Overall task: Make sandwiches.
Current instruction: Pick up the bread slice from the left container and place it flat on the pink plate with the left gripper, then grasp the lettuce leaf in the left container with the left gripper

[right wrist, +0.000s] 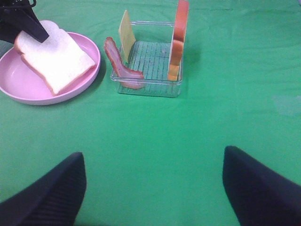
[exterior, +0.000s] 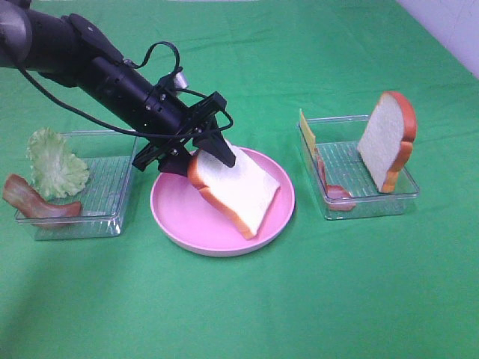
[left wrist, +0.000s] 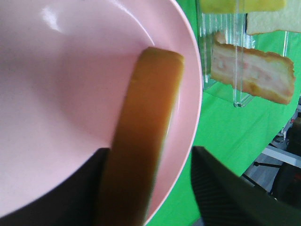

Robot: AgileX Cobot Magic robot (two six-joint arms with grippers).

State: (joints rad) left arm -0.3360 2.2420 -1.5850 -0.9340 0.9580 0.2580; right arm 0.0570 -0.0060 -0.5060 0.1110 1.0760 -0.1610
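On the plate (exterior: 178, 218) leans 1 bread slice (exterior: 241, 188).

Flat bright green all over the cloth (exterior: 247, 314). Pale glossy pink on the plate (exterior: 179, 221), one white glint on it in the left wrist view. White face, orange-brown crust on the bread slice (exterior: 241, 191) in the plate; same white and orange on the upright bread slice (exterior: 383, 138). Matte black on the left gripper (exterior: 208, 155). Pale green on the lettuce leaf (exterior: 56, 166). Reddish-brown on the left bacon strip (exterior: 34, 200); pink-red with pale streaks on the right bacon strip (exterior: 329, 187). Plain yellow on the cheese slice (exterior: 306, 131). Clear, with fine parallel ribs, on the left tray (exterior: 105, 196) and the right tray (exterior: 348, 168). Dark grey, finely dotted, on the pads (right wrist: 51, 193) of the right gripper (right wrist: 153, 188)
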